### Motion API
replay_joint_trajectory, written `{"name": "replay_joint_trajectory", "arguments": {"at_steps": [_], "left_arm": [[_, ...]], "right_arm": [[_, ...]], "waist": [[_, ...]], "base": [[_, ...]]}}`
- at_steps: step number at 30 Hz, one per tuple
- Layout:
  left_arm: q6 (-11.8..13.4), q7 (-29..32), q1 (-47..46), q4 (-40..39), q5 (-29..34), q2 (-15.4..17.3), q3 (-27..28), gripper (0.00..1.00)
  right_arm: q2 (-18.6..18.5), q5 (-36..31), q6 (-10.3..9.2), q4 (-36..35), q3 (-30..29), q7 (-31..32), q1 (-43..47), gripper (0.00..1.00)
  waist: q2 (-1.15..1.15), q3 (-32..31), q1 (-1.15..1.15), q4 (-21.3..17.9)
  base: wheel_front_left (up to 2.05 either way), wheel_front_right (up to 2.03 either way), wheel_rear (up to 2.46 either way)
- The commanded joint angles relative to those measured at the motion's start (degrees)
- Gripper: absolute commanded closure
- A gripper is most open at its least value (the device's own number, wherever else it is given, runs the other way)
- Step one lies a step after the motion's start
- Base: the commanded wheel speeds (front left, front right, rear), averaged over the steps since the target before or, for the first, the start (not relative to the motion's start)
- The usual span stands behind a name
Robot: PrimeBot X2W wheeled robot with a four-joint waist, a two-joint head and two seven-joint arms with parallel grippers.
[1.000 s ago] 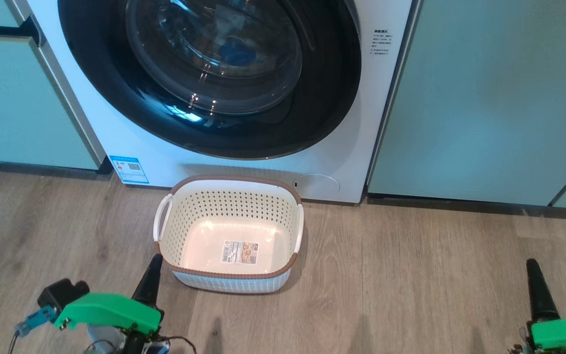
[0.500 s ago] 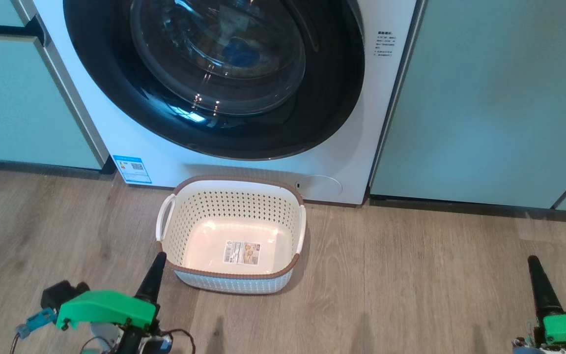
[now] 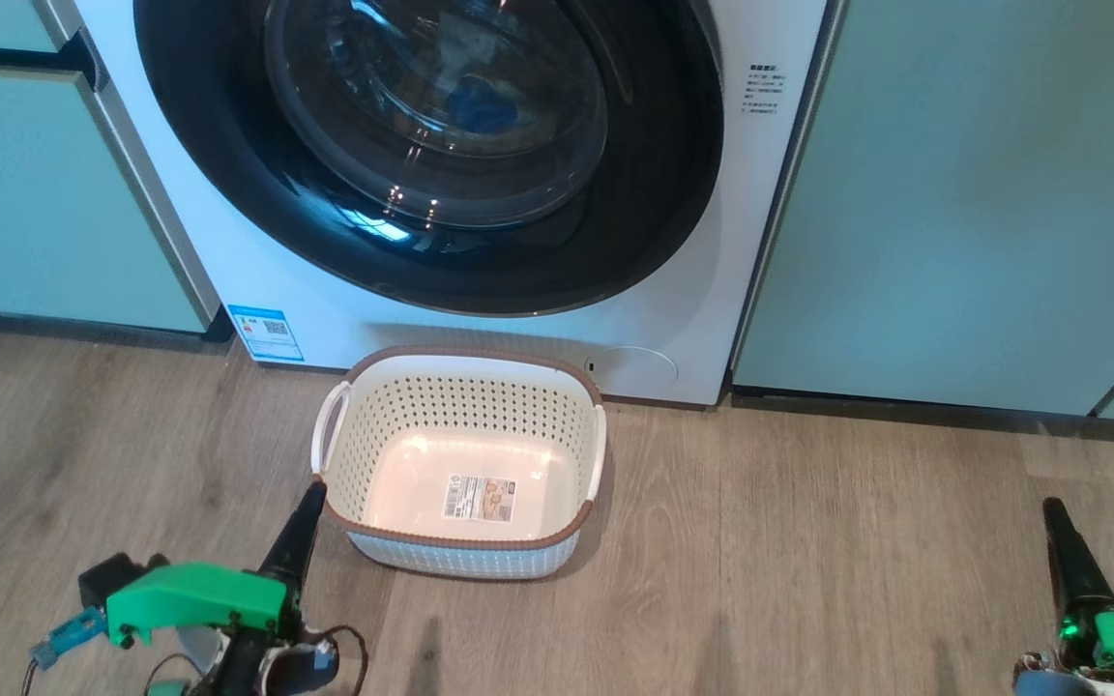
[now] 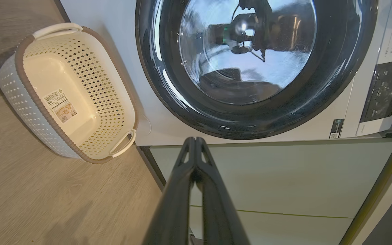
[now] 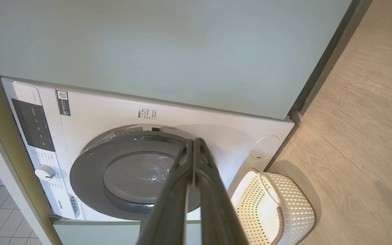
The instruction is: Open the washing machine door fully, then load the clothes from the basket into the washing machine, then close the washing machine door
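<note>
Black left claw [image 3: 313, 490] pinched together near basket [image 3: 465, 543], right claw [image 3: 1053, 505] together, both empty.

One washing machine [image 3: 344, 324], one door [image 3: 228, 174], one basket [image 3: 465, 541], one left tool [image 3: 312, 491], one right tool [image 3: 1053, 507]

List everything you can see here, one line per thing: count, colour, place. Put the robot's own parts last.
washing machine: one, white, between the cabinet panels
washing machine door: one, black rim with clear glass, slightly ajar on the machine's front
basket: one, cream-white with brown rim, on the floor before the machine
label: one, white, on the basket's bottom
QR sticker: one, blue, low on the machine's left
round cap: one, white, low on the machine's right
cabinet panels: several, pale green, both sides of the machine
floor: grey-brown wood
left gripper: one, dark fingers, shut, beside the basket's near left corner
right gripper: one, dark fingers, shut, lower right
</note>
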Motion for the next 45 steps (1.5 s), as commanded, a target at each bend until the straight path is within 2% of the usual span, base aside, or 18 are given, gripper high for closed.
{"name": "replay_joint_trajectory", "arguments": {"at_steps": [1, 20, 45], "left_arm": [[-0.30, 0.34, -3.20, -1.32, -1.26, 0.37, 1.82, 1.00], [-1.08, 2.97, -4.52, -0.15, -12.97, -0.23, 3.12, 1.00], [-1.08, 2.97, -4.52, -0.15, -12.98, -0.23, 3.11, 1.00]], "right_arm": [[-1.26, 1.43, -0.15, -1.58, 0.56, 0.49, -3.60, 1.00], [-1.21, 13.16, -0.17, -0.39, -0.62, 3.72, -5.40, 1.00], [-0.81, 12.69, -0.17, -0.35, -1.18, 4.17, -5.45, 1.00]], "waist": [[0.00, -0.01, 0.00, 0.03], [0.00, -0.25, 0.00, 0.68], [0.00, -0.25, 0.00, 0.68]], "base": [[0.00, 0.00, 0.00], [0.00, 0.00, 0.00], [0.00, 0.00, 0.00]]}}
